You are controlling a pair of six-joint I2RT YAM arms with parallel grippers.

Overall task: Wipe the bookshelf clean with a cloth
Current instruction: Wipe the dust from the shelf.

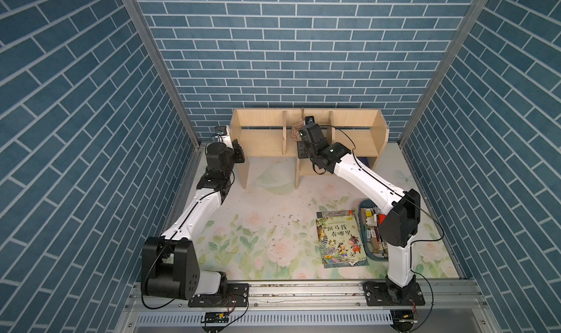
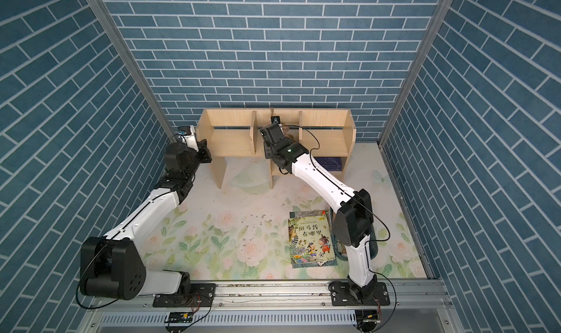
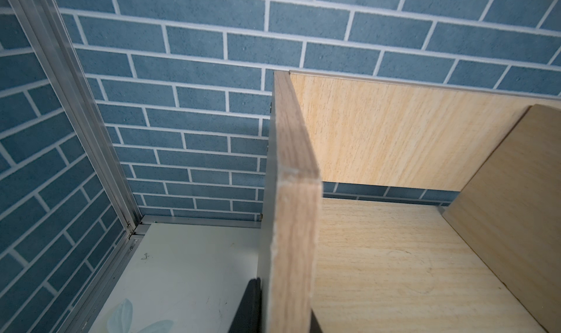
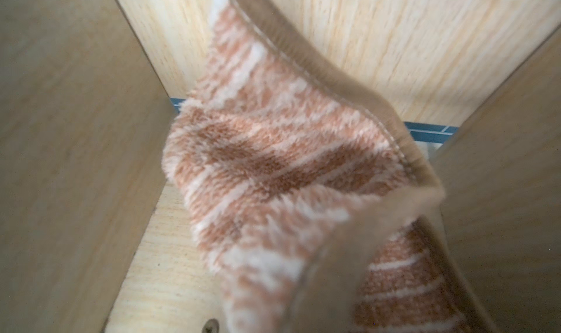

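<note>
While the right gripper point(image 1: 303, 135) is pressed together on the bunched cloth point(image 4: 273, 164) inside the middle compartment of the bookshelf point(image 1: 355, 134), its fabric rising in front of the back panel, the left gripper point(image 1: 239, 154) pinches the bookshelf's left end panel. A picture book point(image 1: 340, 237) lies on the flowered table point(image 1: 258, 240), well in front of the bookshelf's right half.
</note>
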